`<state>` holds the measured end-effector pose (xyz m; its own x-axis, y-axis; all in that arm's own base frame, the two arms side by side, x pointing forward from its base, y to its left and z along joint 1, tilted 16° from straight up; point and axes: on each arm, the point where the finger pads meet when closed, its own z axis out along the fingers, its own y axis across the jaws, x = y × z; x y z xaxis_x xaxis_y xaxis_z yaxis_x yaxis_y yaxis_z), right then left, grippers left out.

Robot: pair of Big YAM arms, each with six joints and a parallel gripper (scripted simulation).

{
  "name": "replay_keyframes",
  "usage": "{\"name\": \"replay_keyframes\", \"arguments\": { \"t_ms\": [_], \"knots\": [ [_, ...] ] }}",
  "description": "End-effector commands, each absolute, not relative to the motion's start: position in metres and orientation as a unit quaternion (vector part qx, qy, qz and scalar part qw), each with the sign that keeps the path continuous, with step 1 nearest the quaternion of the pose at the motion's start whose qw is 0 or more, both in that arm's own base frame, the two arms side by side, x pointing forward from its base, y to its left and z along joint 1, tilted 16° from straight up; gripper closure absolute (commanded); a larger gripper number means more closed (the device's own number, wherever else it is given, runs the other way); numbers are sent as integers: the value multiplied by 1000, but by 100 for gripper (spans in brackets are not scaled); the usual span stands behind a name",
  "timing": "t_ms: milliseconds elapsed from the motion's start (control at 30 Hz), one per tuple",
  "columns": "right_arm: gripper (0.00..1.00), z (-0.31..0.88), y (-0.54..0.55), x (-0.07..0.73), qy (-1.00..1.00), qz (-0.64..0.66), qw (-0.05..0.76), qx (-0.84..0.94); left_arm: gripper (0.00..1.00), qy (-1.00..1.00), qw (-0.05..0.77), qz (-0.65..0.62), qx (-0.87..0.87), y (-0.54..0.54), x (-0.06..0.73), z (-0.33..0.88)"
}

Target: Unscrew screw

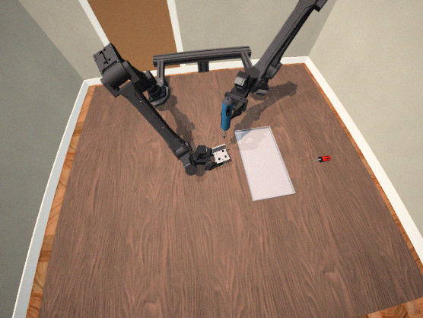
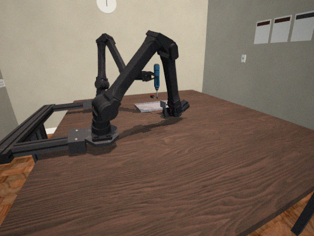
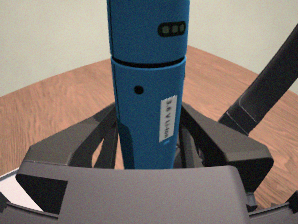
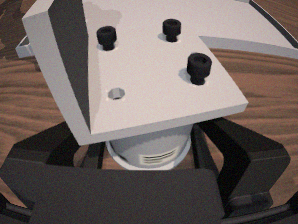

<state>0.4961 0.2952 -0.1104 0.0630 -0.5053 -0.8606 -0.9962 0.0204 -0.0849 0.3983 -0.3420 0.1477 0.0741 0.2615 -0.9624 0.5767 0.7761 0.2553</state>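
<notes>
My left gripper (image 1: 227, 108) (image 3: 148, 109) is shut on the electric screwdriver (image 1: 225, 121) (image 2: 156, 82) (image 3: 145, 40). It holds it upright, bit down; the bit tip is in the air beside and above the bracket, touching no screw. My right gripper (image 4: 148, 110) is shut on the joint module (image 4: 152, 150), which stands on the table. The white bracket (image 1: 216, 154) (image 4: 145, 105) is on top of the module. Three black screws stand with raised heads: back left (image 4: 106, 37), back right (image 4: 172, 29) and front right (image 4: 199, 66). The front left hole (image 4: 116, 93) shows no screw head.
A shallow white tray (image 1: 266, 163) (image 2: 145, 108) (image 4: 235, 20) lies close beside the module. A red hand screwdriver (image 1: 325, 158) (image 2: 152, 96) lies beyond the tray. The bracket's upright wall (image 4: 67, 55) rises at one side of its screw plate. Both arms reach in from the frame side.
</notes>
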Motion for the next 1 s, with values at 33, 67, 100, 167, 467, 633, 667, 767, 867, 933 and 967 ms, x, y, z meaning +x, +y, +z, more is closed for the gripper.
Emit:
{"name": "replay_keyframes", "arguments": {
  "t_ms": [33,67,100,167,467,633,667,767,867,933,967],
  "knots": [
    [41,-102,300,507,597,316,392,-624,58,643,692,-140,297,-352,395,182],
    [41,-102,300,507,597,316,392,-624,58,645,689,-139,298,-350,394,179],
    [41,-102,300,507,597,316,392,-624,58,644,691,-139,298,-351,394,180],
    [41,-102,300,507,597,316,392,-624,58,640,695,-141,295,-354,397,186],
    [41,-102,300,507,597,316,392,-624,58,643,692,-140,297,-351,394,181],
    [41,-102,300,507,597,316,392,-624,58,642,694,-141,296,-352,395,183],
    [41,-102,300,507,597,316,392,-624,58,643,692,-140,296,-351,394,181],
    [41,-102,300,507,597,316,392,-624,58,642,693,-141,296,-352,395,183],
    [41,-102,300,507,597,316,392,-624,58,640,695,-141,295,-353,396,185],
    [41,-102,300,507,597,316,392,-624,58,641,694,-141,295,-352,395,184],
    [41,-102,300,507,597,316,392,-624,58,642,693,-141,296,-352,395,183]
  ]
}}
